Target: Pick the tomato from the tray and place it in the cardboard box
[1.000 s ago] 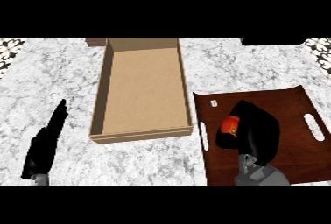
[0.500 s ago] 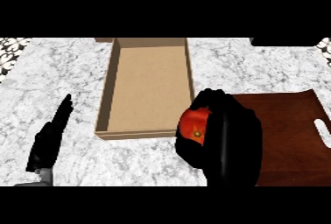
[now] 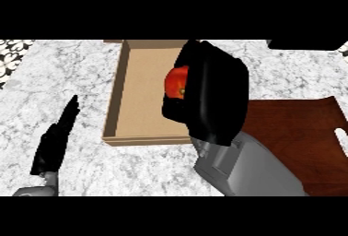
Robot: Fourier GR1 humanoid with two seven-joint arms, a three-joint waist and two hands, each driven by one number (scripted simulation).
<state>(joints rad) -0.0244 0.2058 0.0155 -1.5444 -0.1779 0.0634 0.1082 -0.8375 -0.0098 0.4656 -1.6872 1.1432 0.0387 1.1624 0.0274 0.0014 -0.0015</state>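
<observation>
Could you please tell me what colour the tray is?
The tray is dark reddish-brown, seen in the head view.

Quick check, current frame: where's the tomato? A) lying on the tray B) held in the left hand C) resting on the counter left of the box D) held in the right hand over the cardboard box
D: the right hand is curled round the tomato, which shows against the cardboard box interior, off the tray; the left hand lies straight on the counter, holding nothing.
</observation>
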